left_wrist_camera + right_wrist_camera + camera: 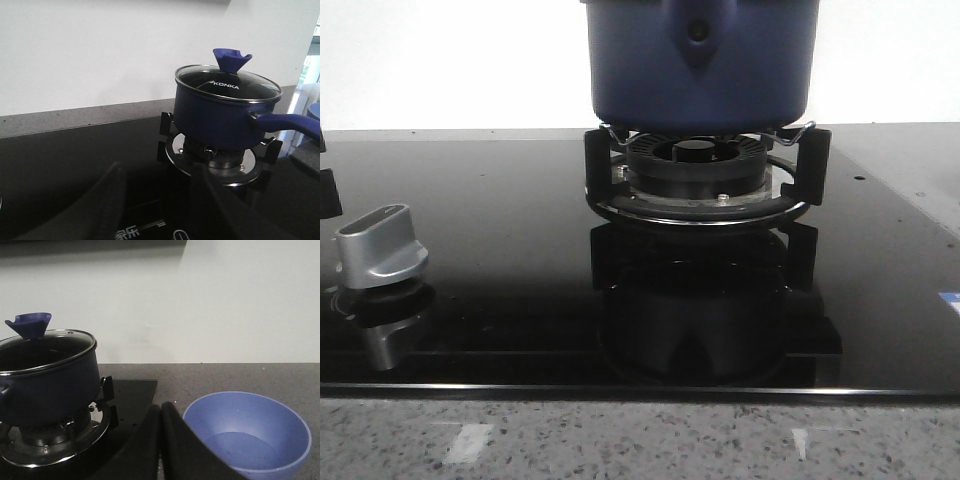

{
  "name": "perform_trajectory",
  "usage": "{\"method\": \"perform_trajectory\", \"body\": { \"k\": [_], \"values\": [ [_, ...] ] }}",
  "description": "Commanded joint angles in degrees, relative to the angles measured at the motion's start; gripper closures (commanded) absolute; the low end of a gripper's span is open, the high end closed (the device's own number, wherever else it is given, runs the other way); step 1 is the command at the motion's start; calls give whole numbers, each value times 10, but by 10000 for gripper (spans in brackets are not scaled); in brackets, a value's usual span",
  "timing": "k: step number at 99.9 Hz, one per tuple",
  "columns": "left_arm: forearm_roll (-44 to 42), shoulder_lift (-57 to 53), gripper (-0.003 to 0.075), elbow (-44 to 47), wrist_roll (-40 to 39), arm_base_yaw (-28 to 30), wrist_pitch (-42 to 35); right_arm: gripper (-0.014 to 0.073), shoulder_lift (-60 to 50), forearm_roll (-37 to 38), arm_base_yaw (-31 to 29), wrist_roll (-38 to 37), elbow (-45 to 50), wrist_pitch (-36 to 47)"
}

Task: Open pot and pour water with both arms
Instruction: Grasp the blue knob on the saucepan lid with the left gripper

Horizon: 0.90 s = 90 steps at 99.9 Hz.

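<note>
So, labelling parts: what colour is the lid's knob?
Blue; the lid's knob shows best in the left wrist view.

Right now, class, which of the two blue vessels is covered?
The pot on the burner: a glass lid closes it. The bowl on the counter stands open.

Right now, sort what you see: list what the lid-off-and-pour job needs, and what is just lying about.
Belongs to the job:
- pot on the burner
- glass lid with blue knob, still on the pot
- pot handle
- blue bowl, likely the pour target
- left claw, open
- right claw, shut

Just lying about:
- silver stove knob
- black glass cooktop
</note>
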<state>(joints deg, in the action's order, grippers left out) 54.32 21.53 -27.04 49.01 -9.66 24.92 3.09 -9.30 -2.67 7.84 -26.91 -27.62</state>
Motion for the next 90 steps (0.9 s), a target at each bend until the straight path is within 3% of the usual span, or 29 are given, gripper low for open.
{"method": "perform_trajectory", "body": {
  "k": [1, 14, 23, 35, 48, 64, 81, 90],
  "values": [
    [20, 40, 288, -39, 27, -13, -24, 494, 14, 6, -3, 9, -28, 28],
    [45, 89, 290, -70, 73, -49, -30, 239, 14, 6, -3, 9, -30, 27],
    [100, 126, 290, -91, 130, -77, -32, 160, 14, 6, -3, 9, -30, 26],
    [218, 186, 290, -132, 255, -106, -6, 158, 14, 6, -3, 9, -30, 26],
    [350, 280, 290, -196, 380, -115, 70, 158, 14, 6, -3, 9, -30, 25],
    [356, 374, 281, -264, 429, -115, 103, 158, 14, 6, -3, 9, -30, 23],
    [388, 466, 155, -328, 450, -116, 151, 158, 14, 6, -3, 9, -30, 21],
    [408, 505, 148, -354, 461, -116, 152, 158, 14, 6, -3, 9, -30, 20]
  ]
}}
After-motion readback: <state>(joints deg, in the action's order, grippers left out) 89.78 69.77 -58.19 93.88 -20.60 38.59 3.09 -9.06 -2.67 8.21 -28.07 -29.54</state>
